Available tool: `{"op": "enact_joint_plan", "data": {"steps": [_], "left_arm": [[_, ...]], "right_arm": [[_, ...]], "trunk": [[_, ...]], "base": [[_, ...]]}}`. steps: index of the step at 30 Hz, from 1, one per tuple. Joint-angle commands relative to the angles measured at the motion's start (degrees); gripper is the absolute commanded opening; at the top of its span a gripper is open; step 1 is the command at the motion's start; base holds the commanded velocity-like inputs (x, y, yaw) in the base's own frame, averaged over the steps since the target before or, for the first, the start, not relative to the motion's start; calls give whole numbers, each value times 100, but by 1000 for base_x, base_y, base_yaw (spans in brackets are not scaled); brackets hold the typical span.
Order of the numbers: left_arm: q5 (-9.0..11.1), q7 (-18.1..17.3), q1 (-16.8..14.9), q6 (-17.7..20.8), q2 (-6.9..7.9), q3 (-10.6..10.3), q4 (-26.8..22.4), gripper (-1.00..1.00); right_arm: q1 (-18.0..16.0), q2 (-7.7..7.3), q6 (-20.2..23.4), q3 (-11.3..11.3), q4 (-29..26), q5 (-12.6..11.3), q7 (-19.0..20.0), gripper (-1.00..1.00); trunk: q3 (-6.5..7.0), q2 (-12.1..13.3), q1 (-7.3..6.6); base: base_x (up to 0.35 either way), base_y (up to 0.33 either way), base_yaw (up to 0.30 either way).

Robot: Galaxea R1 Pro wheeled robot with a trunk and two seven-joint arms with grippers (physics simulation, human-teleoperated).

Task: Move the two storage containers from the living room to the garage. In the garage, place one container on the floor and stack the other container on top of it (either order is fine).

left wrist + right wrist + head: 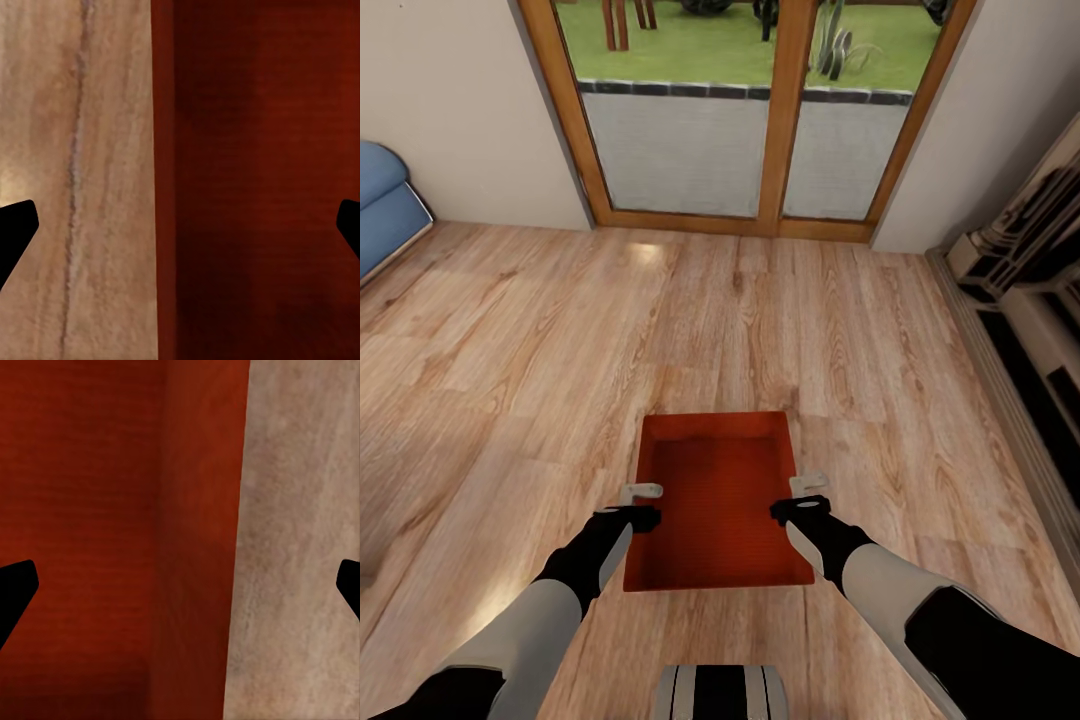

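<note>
One orange-red storage container [715,490] sits lidless on the light wood planks of the living room, just ahead of my base. My left gripper [640,505] hangs over its left wall and my right gripper [805,497] over its right wall. In the left wrist view the left gripper [180,225] is open, its dark fingers [16,232] wide apart astride the container wall [166,180]. The right gripper [180,585] is open the same way over the other wall [199,540]. Neither holds anything. The garage and its floor are out of view.
A wood-framed glass door [760,110] onto a lawn closes the far wall. A blue sofa [380,205] edges in at the left. A dark and white shelf unit [1030,290] lines the right side. Open wood floor [560,330] surrounds the container.
</note>
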Motion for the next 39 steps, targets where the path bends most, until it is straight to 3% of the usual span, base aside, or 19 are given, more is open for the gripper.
{"op": "enact_joint_plan", "data": {"steps": [1,14,29,39], "left_arm": [[13,26,0,31,0,-9,-11,100],[14,27,-5,30,0,-8,-11,100],[13,27,-3,31,0,-8,-19,100],[15,27,-4,30,0,-14,-20,100]], "right_arm": [[-2,-4,37,48,-12,-33,-35,100],[-2,-74,37,48,-12,-33,-35,100],[-2,-23,28,40,-12,-33,-35,100],[-2,-22,28,40,-12,-33,-35,100]], "trunk": [[-3,-1,-1],[-3,-1,-1],[-273,-603,329],[-273,-603,329]], "base": [[0,0,0],[0,0,0],[0,0,0],[0,0,0]]}}
